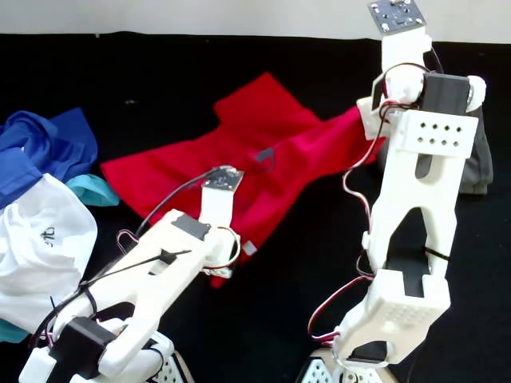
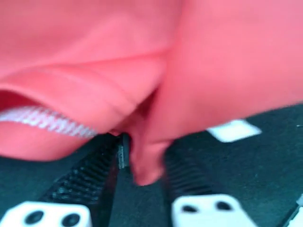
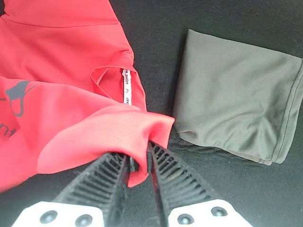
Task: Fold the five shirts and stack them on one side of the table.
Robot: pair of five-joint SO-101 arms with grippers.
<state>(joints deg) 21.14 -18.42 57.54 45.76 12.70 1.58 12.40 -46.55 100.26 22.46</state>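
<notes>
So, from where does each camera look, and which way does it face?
High view: fixed above the table, looks down on the red shirt; left arm and right arm show.
Left wrist view: on that wrist, looks along the left claw, closing on the shirt.
Right wrist view: likewise, right claw shut on the shirt; grey shirt beyond.
Shared: all see the red shirt.

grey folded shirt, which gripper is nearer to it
Right. The right gripper, shut on the red shirt, sits just beside the grey folded shirt; the left gripper, closing on the same shirt, is farther across the table.
</notes>
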